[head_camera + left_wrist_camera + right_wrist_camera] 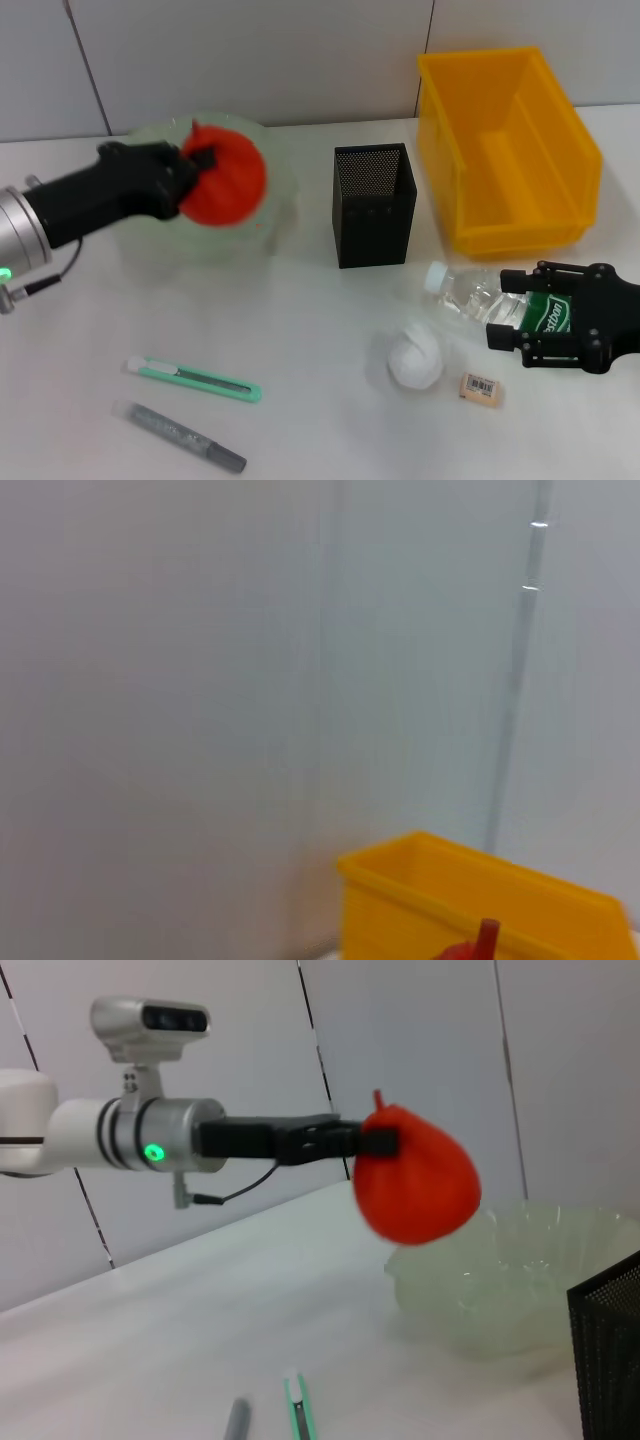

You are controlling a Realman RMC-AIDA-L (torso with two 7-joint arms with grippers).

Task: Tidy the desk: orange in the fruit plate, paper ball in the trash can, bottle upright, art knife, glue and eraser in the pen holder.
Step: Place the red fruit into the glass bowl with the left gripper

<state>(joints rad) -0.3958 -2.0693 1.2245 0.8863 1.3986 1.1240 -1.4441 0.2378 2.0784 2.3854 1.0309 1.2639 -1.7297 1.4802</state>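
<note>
The left gripper is clenched on the orange, holding it in the air above the fruit plate. The right gripper has its fingers spread above the bottle, which lies on its side on the bench near the trash can and the pen holder.

green label on the bottle with unreadable white lettering, barcode sticker on the eraser
</note>
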